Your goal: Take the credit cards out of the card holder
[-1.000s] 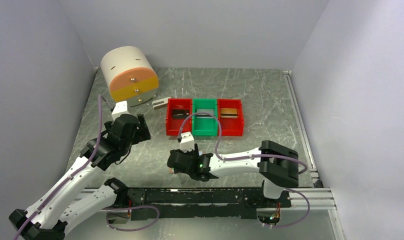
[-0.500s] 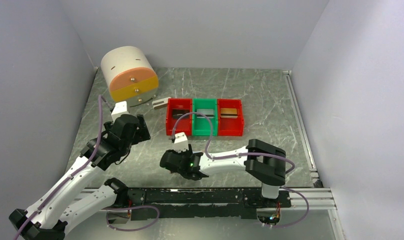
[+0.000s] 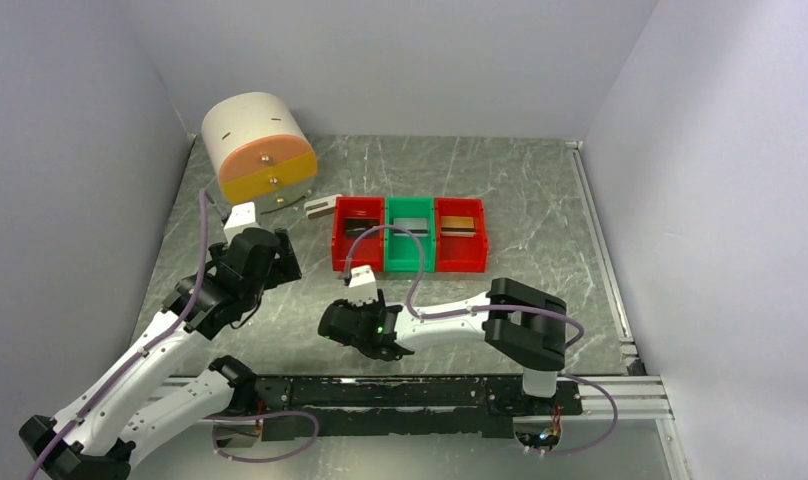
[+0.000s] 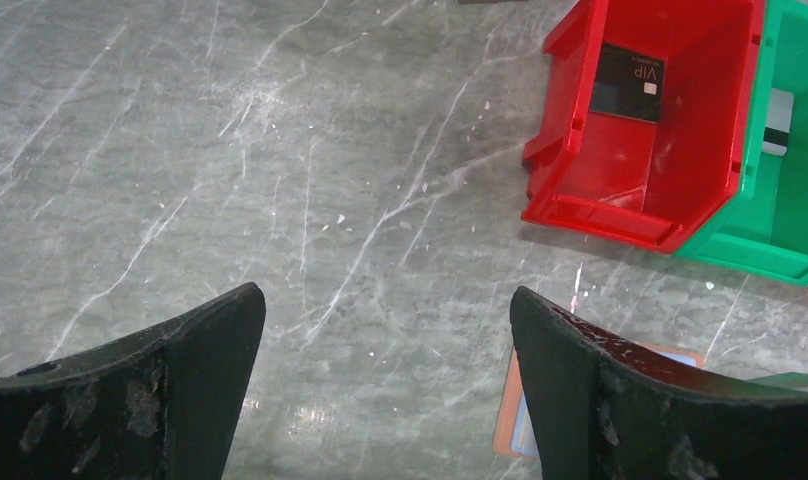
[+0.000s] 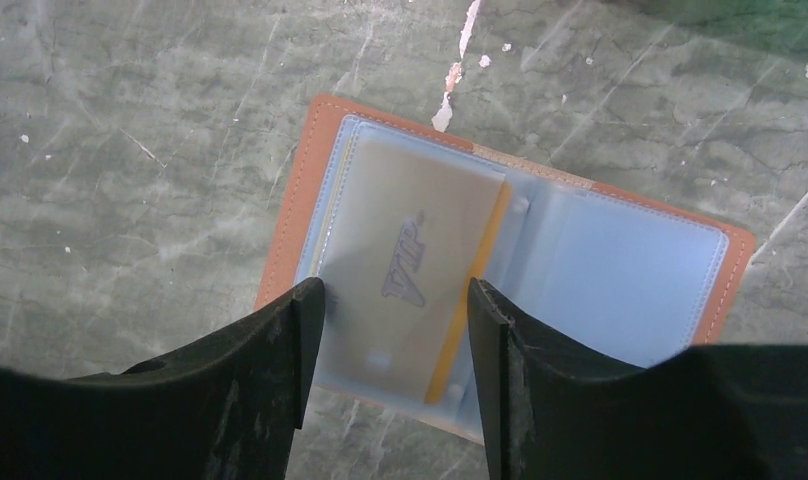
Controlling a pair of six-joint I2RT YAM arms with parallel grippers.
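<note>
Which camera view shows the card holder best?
The right wrist view: the card holder lies open, a VIP credit card in one clear pocket. The left wrist view catches only its corner; in the top view the right tool hides it.

The tan wallet (image 5: 630,270) lies open and flat near the left red bin's front. A yellow-edged VIP card (image 5: 410,290) sits in its left clear pocket.
</note>
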